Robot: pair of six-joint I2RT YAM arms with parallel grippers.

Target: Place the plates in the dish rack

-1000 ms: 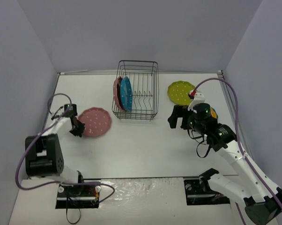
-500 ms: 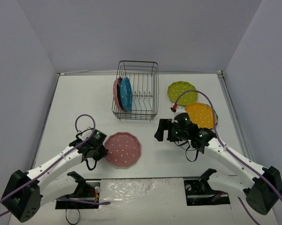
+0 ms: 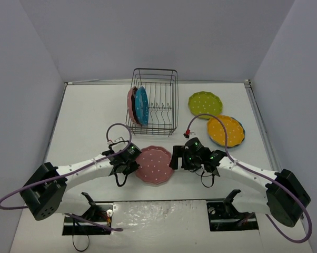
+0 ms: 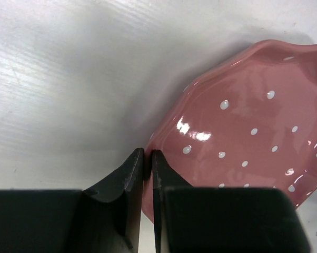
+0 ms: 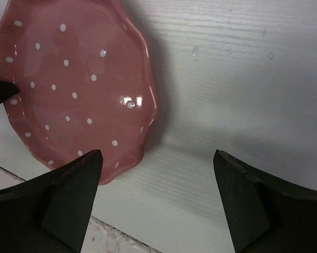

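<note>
Apparently mid-handover of a third plate. Gripping the pink plate (image 3: 154, 165) by its rim with the left claw (image 3: 130, 160), pinched tight, the plate just ahead of its fingers (image 4: 131, 171) and seemingly tipped up off the surface (image 3: 95, 116). Holding the right claw (image 3: 175, 157) spread wide and empty, just beside the opposite edge. Next, probably: straddle that free rim, close, release on the left, then carry to the dish rack (image 3: 153, 103) well beyond both claws. Already standing at its left end: racked pink plate (image 3: 130, 104) and racked blue plate (image 3: 142, 104). Farther off past the right claw: lime green plate (image 3: 205, 104) and orange plate (image 3: 225, 130). No obstacle apparent; only the rack's wire wall to clear.
</note>
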